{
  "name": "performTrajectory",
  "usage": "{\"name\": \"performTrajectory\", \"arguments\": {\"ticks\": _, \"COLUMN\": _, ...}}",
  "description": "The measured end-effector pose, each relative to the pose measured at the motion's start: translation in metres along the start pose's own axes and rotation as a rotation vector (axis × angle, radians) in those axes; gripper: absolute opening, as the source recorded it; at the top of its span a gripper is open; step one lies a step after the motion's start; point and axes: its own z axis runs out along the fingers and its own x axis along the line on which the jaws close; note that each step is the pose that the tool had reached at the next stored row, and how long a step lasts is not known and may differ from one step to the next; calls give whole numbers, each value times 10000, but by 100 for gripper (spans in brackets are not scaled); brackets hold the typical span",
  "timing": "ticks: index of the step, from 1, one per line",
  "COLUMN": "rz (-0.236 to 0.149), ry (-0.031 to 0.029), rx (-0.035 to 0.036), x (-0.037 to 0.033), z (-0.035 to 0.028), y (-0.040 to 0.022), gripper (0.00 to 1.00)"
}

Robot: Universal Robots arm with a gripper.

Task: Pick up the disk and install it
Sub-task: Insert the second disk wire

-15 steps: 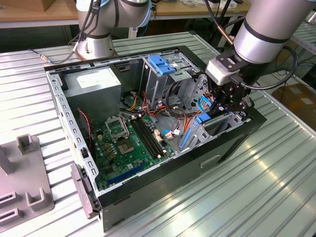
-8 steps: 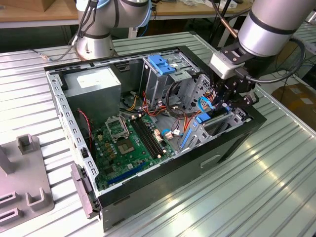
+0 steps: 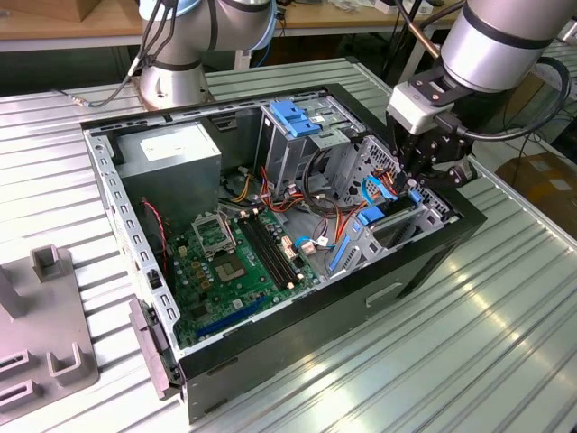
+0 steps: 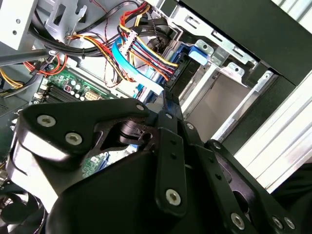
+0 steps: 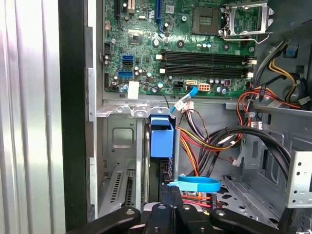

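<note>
Black pincer (image 3: 416,191) reaching down into the open computer case (image 3: 270,347) at the exterior view's right end, beside the metal drive bay (image 3: 437,212). Fingers drawn narrow, almost together, clamped on the upper edge of the disk (image 3: 395,209). Disk standing on edge, sunk into the bay slot, bright blue carrier rail showing along its side.

In the first wrist view: pincer (image 5: 170,192) closed over the thin dark edge of the disk (image 5: 162,139), blue plastic end pointing toward the green motherboard (image 5: 185,53). Flat blue cable (image 5: 195,184) looped just beside the fingers, touching or nearly so; orange and red wires (image 5: 195,146) close alongside.

In the second wrist view: pincer (image 4: 168,95) tipped against the disk (image 4: 195,53), bare bay wall (image 4: 219,97) next to it.
</note>
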Motion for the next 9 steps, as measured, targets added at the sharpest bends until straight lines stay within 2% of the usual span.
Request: {"name": "performTrajectory", "arguments": {"ticks": 9, "rz": 0, "ry": 1, "rx": 0, "x": -1, "z": -10, "y": -1, "gripper": 10}}
